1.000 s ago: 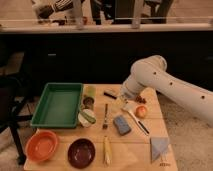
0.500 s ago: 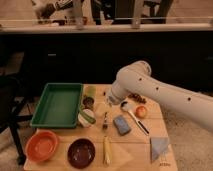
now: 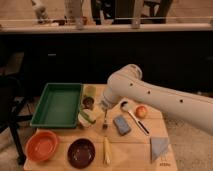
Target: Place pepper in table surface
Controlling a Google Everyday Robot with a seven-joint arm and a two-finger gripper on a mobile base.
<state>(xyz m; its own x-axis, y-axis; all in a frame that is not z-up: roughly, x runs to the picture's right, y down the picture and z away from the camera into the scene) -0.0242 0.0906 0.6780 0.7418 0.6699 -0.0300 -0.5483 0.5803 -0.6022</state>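
Note:
The pepper (image 3: 88, 116), small, green and curved, lies on a pale item near the tray's right front corner. The light wooden table surface (image 3: 134, 150) holds all the objects. My white arm reaches in from the right. My gripper (image 3: 104, 106) hangs at its end just right of the pepper and the upright olive-green cylinder (image 3: 90, 92), above a fork (image 3: 105, 121). The arm hides most of the gripper.
A green tray (image 3: 57, 105) sits at the left. An orange bowl (image 3: 41, 145), a dark bowl (image 3: 81, 152) and a yellow stick (image 3: 106, 150) lie along the front. A blue sponge (image 3: 121, 125), an orange fruit (image 3: 141, 111) and a grey-blue cloth (image 3: 160, 148) lie to the right.
My arm has swung left across the table, bringing the gripper from near the orange fruit to beside the cylinder and the pepper. The objects have not moved.

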